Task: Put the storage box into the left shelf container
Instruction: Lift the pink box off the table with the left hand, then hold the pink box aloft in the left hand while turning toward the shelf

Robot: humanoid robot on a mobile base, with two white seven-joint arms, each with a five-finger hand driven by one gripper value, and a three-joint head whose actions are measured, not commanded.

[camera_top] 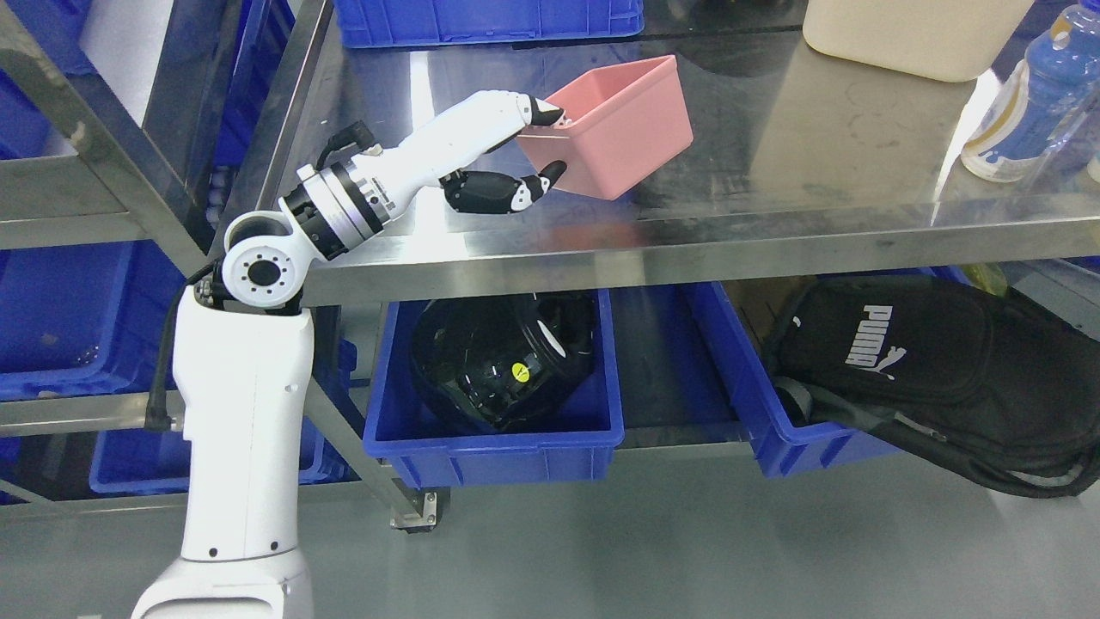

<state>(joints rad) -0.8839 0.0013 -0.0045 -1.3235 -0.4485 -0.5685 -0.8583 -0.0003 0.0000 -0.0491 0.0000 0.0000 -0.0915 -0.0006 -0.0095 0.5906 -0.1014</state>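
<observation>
One pink box (619, 125), two bottles (1027, 103)

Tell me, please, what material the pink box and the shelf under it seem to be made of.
The pink box looks like matte moulded plastic: even colour, thin smooth walls, no glare. The shelf looks like polished stainless steel: grey, mirror-like, reflecting the box and lights. The left hand grips the box's rim.

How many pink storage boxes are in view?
1. The pink storage box is tilted above the steel shelf top, gripped at its rim by the left hand. Others may be hidden.
</observation>
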